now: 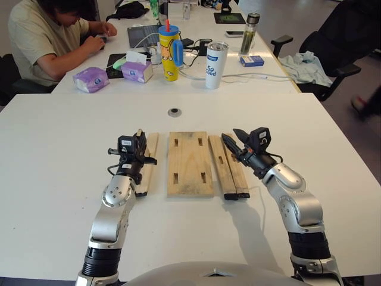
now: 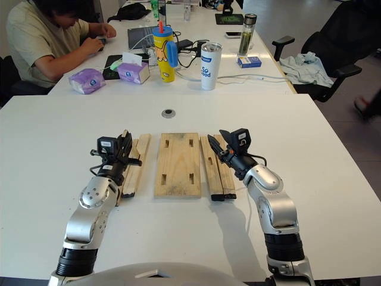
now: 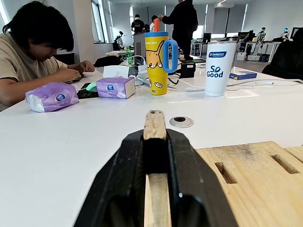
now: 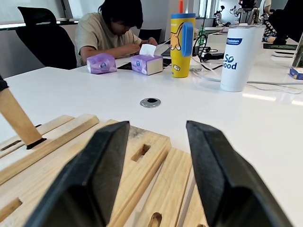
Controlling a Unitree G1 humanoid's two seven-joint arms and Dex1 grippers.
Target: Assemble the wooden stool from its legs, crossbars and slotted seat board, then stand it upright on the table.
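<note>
While pinched in the left end effector [image 1: 138, 143] at centre-left of the frame, points up-frame with tip raised: one slim leg [image 3: 154, 130], upright beside the slotted seat board [image 1: 189, 162] lying just right of it at centre on the desk [image 1: 53, 155]. Spread wide over the sticks [image 1: 231, 170] at centre-right: right end effector [image 1: 232, 137], nearer those.

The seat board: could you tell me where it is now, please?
The seat board lies flat in the head views' centre, between the left gripper, shut on a stick, and the open right gripper over two slats.
</note>
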